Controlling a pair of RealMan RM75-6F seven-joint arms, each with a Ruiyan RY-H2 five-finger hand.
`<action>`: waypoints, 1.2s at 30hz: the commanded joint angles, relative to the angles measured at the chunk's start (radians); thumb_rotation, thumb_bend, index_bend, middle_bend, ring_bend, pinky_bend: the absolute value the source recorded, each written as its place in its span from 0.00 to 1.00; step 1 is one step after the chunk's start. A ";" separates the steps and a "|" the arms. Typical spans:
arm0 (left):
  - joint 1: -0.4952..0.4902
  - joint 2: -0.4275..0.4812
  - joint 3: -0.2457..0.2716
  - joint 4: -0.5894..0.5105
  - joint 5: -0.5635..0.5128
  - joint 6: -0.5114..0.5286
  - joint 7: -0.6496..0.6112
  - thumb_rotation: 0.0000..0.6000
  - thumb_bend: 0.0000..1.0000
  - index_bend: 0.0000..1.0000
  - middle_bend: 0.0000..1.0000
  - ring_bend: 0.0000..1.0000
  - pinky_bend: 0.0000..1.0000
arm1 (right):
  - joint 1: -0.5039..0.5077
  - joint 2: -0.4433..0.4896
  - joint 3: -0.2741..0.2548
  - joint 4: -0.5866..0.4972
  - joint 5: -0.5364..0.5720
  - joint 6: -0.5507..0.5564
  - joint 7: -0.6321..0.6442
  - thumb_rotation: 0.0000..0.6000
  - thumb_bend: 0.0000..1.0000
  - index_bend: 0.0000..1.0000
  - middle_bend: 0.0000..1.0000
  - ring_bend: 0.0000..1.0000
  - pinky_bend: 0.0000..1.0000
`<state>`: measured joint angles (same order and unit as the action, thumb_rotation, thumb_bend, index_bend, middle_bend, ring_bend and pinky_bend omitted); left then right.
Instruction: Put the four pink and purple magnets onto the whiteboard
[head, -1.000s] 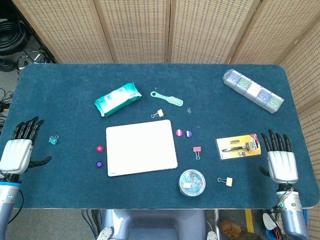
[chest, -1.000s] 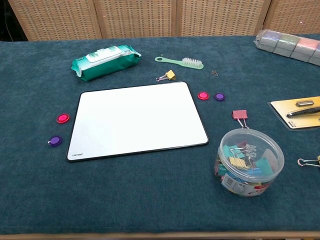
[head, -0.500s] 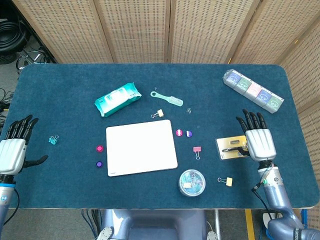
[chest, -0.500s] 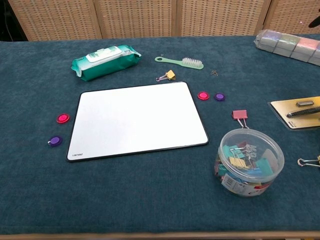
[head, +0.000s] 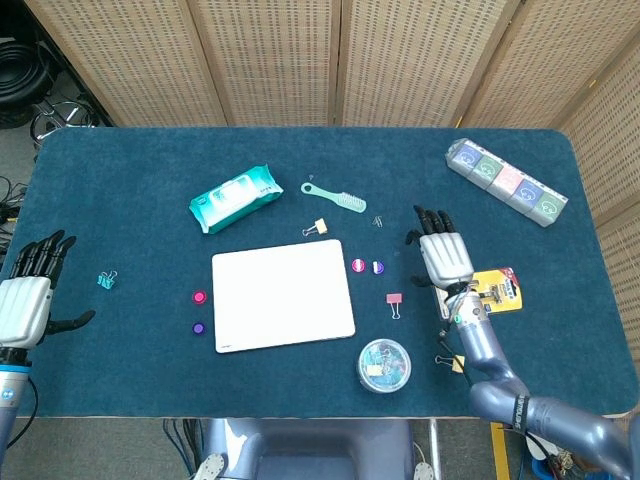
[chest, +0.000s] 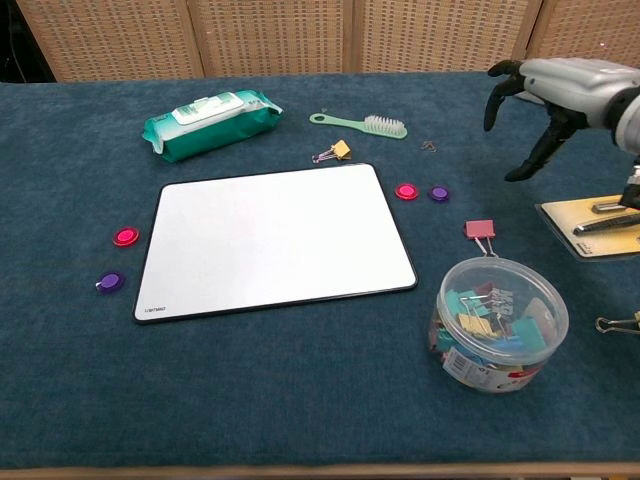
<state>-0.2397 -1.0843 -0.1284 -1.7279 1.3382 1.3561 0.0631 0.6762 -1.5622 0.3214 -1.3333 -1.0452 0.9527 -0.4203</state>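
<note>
The whiteboard (head: 283, 294) (chest: 273, 237) lies flat mid-table with nothing on it. A pink magnet (head: 199, 297) (chest: 125, 237) and a purple magnet (head: 198, 327) (chest: 110, 282) sit on the cloth just left of it. Another pink magnet (head: 359, 265) (chest: 406, 191) and purple magnet (head: 378, 267) (chest: 439, 193) lie off its upper right corner. My right hand (head: 443, 258) (chest: 550, 95) hovers open above the table, right of that pair, holding nothing. My left hand (head: 28, 300) stays open at the table's far left edge, seen only in the head view.
A teal wipes pack (head: 234, 198) and a green brush (head: 336, 196) lie behind the board, with a yellow binder clip (head: 317, 229). A clear tub of clips (chest: 500, 324) stands front right, a pink clip (chest: 480, 231) beside it. A yellow carded tool (chest: 595, 222) lies right.
My right hand has swung in from the table's right front edge, leftward and down, to near the right pair of magnets. My left hand barely moved.
</note>
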 joint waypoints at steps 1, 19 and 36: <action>0.000 -0.001 -0.001 0.001 -0.003 -0.001 0.000 1.00 0.00 0.00 0.00 0.00 0.00 | 0.032 -0.040 0.003 0.034 0.035 -0.026 -0.026 1.00 0.00 0.38 0.00 0.00 0.00; -0.003 0.002 -0.004 0.008 -0.014 -0.014 -0.012 1.00 0.00 0.00 0.00 0.00 0.00 | 0.121 -0.143 -0.003 0.139 0.150 -0.075 -0.036 1.00 0.23 0.45 0.00 0.00 0.00; -0.004 0.002 -0.004 0.008 -0.014 -0.015 -0.014 1.00 0.00 0.00 0.00 0.00 0.00 | 0.156 -0.187 -0.006 0.201 0.205 -0.101 -0.022 1.00 0.23 0.44 0.00 0.00 0.00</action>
<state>-0.2437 -1.0825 -0.1319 -1.7194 1.3244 1.3412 0.0490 0.8310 -1.7483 0.3142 -1.1336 -0.8420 0.8528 -0.4433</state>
